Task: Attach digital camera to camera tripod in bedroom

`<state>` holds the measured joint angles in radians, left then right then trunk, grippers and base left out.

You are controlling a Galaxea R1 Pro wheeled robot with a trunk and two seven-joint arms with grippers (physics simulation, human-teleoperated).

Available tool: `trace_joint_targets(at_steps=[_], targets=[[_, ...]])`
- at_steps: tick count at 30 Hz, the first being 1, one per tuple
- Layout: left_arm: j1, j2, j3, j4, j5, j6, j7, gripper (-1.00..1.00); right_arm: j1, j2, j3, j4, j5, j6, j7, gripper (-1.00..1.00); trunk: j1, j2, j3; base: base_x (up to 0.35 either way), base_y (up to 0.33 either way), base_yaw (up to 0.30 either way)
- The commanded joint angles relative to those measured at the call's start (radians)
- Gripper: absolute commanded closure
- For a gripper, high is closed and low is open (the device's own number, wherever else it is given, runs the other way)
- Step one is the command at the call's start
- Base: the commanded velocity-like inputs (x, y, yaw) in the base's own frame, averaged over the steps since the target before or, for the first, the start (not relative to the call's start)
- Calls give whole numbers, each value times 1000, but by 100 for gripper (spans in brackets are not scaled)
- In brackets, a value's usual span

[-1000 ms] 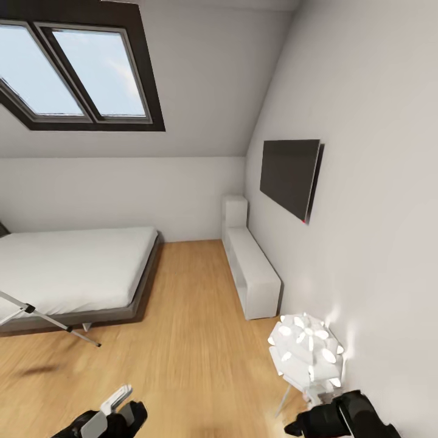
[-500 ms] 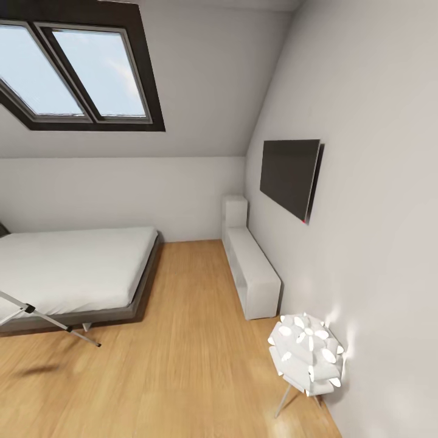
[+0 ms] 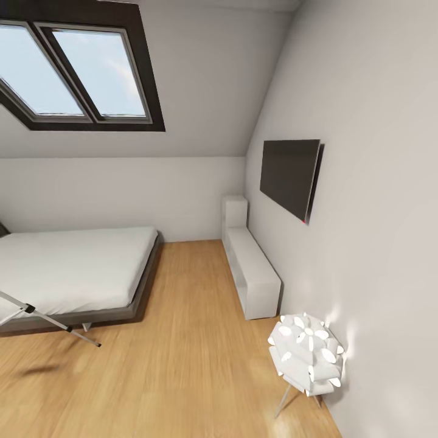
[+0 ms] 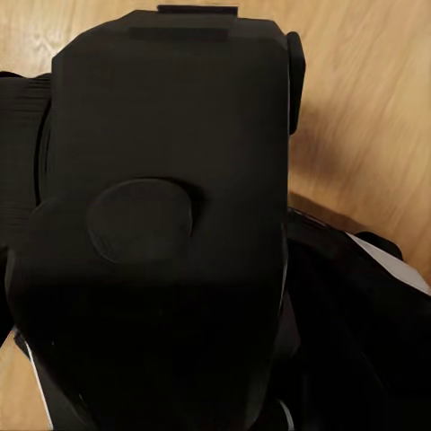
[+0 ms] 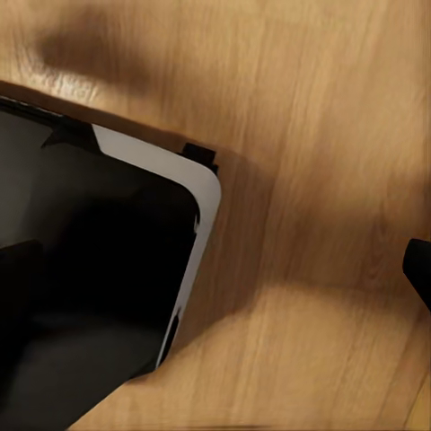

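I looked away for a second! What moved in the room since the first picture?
Both black end effectors dropped out of the bottom of the head view. The grey bed with white mattress, silver-legged camera tripod and white petal-shaped floor lamp stayed put.

In the head view the bed (image 3: pixel 73 267) stands on the floor (image 3: pixel 182 353) at the left, its far end toward the back wall (image 3: pixel 121 194). The skylight (image 3: pixel 73 67) sits in the sloped ceiling above the bed. Along the right wall (image 3: pixel 377 231) the low shelf unit (image 3: pixel 252 271) runs from the far corner toward the viewer, with a taller section at its far end. The screen (image 3: pixel 291 176) hangs on the right wall above that unit. The floor lamp (image 3: pixel 306 354) stands nearer, just beside the right wall, in front of the shelf unit. A leg of the camera tripod (image 3: pixel 52 319) slants across the floor in front of the bed's near edge.
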<state>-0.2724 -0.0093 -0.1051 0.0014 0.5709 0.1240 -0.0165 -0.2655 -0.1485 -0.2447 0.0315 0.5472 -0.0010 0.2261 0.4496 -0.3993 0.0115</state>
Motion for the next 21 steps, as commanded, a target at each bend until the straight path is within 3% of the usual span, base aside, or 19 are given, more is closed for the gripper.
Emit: trace_joint_targets(at_steps=[1, 21], targets=[[1, 0, -8, 0, 8, 3, -2, 100, 0, 0, -8, 2, 7, 0, 0, -100, 0, -1, 0, 0, 0, 0], [4, 0, -8, -1, 5, -29, -3, 100, 2, -7, -13, 1, 3, 9, -9, -100, 0, -1, 0, -13, 0, 0]])
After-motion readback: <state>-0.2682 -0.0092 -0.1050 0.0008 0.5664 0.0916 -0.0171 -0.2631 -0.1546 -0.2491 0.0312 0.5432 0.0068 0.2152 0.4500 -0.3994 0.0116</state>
